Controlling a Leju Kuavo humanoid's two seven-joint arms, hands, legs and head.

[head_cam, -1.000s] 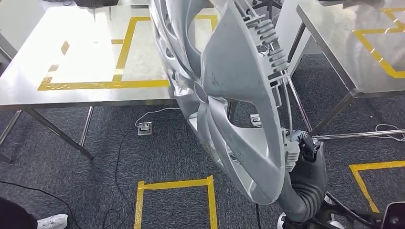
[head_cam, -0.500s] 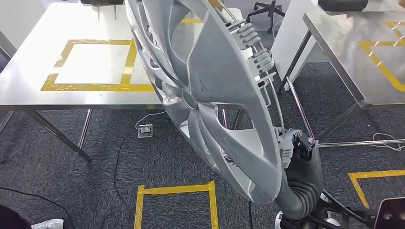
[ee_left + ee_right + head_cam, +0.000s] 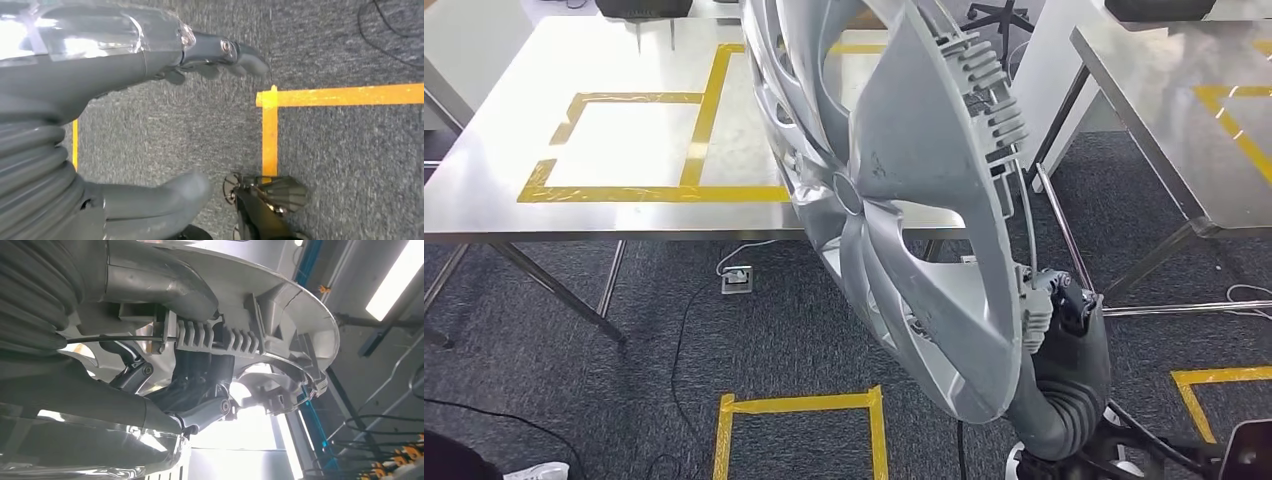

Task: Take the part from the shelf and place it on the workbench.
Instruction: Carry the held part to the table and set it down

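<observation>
Wheel cover (image 3: pixel 894 200), big silver plastic one, is up in the air on its edge, tilted, right in front of the head camera. Its top runs out of frame and its lower rim hangs over the carpet (image 3: pixel 724 320), off the table (image 3: pixel 604 120). The right hand (image 3: pixel 1052 305) has it by the rim down at the lower right, fingers (image 3: pixel 200 385) clenched around the ribbed clips on the back side in the right wrist view. The left hand (image 3: pixel 220 55) hangs down over the carpet holding nothing, fingers released and stretched out.

Room-wise: the steel table with the yellow tape rectangle (image 3: pixel 654 140) sits behind the cover, its near edge crossing behind the hub. A second table (image 3: pixel 1184 110) stands off to the right with an aisle between them. More yellow tape on the floor (image 3: pixel 799 405) just below the cover's lower rim.
</observation>
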